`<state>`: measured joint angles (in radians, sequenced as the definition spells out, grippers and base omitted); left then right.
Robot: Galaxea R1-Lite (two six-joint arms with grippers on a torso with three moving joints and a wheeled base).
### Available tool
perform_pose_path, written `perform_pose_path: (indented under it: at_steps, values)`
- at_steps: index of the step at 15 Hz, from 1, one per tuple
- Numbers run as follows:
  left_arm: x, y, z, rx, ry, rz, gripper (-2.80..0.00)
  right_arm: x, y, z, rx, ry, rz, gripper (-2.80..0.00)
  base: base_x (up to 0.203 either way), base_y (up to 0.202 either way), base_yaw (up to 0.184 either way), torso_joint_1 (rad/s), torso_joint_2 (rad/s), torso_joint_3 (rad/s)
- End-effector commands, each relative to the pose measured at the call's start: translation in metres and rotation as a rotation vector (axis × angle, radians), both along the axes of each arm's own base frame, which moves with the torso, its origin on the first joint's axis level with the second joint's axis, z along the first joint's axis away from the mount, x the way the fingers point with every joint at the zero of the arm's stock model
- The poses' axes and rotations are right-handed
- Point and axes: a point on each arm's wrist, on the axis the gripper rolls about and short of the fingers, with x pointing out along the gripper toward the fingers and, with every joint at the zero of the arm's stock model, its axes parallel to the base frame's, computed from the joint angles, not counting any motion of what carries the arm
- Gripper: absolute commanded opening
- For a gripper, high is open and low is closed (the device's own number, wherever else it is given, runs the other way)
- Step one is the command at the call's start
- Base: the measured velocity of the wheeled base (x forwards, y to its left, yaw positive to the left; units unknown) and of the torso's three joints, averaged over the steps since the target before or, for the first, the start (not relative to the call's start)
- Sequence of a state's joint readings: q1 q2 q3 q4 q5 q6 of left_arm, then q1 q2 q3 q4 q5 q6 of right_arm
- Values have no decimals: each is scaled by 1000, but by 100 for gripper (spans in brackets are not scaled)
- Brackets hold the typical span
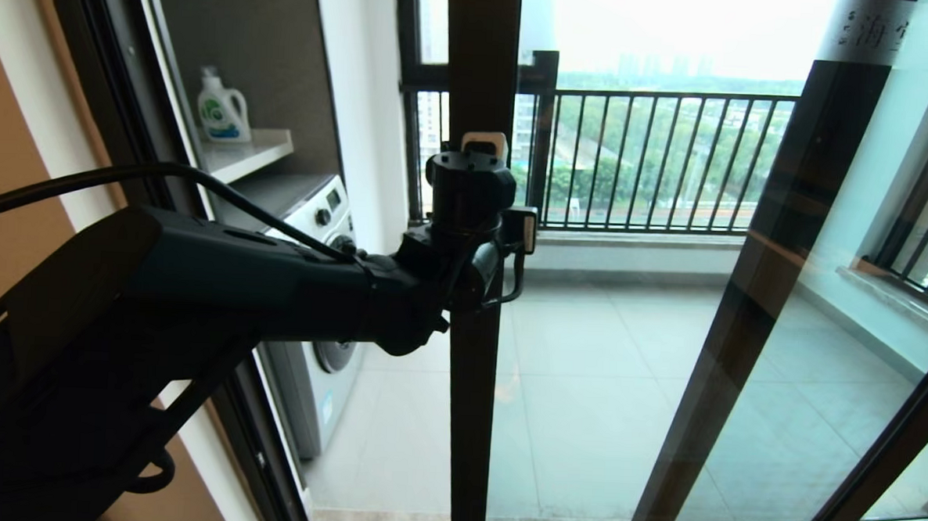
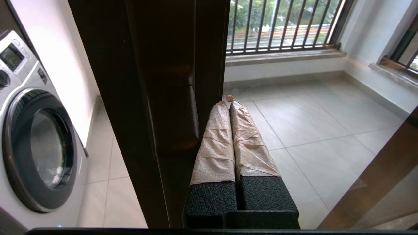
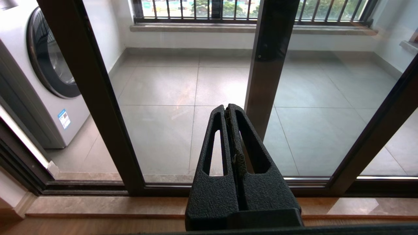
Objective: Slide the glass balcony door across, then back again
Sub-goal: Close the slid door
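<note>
The left gripper (image 2: 229, 103) is resting with its taped fingers (image 2: 215, 143) pressed together, holding nothing, just beside the handle (image 2: 173, 114) of the glass balcony door (image 1: 469, 417); it is probably touching the frame. The door's frame post is standing upright at mid-opening. The right gripper (image 3: 228, 109), also clenched and holding nothing, is hanging low near the sill. Beyond are a washing machine (image 2: 36, 147) and railing (image 1: 656, 159).

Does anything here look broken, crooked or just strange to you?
Nothing is broken or spilled. One oddity: the left gripper's fingers are wrapped in wrinkled beige tape, frayed at the tips, beside the glass door's frame. The right gripper is bare black.
</note>
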<state>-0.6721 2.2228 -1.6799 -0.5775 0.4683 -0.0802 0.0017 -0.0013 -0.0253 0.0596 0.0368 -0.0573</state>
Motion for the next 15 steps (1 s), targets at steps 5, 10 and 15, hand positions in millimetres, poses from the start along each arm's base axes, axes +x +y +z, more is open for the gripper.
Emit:
perform_pose_path:
  at_steps: [5, 10, 15]
  values:
    - [-1, 11, 7, -7, -6, 21, -280, 0, 0, 0, -1, 1, 0, -280, 0, 0, 0, 0, 0, 0]
    - [-6, 31, 7, 10, 21, 46, -280, 0, 0, 0, -1, 1, 0, -280, 0, 0, 0, 0, 0, 0]
    - [-18, 51, 7, -1, -6, 67, -280, 0, 0, 0, -1, 2, 2, -280, 0, 0, 0, 0, 0, 0]
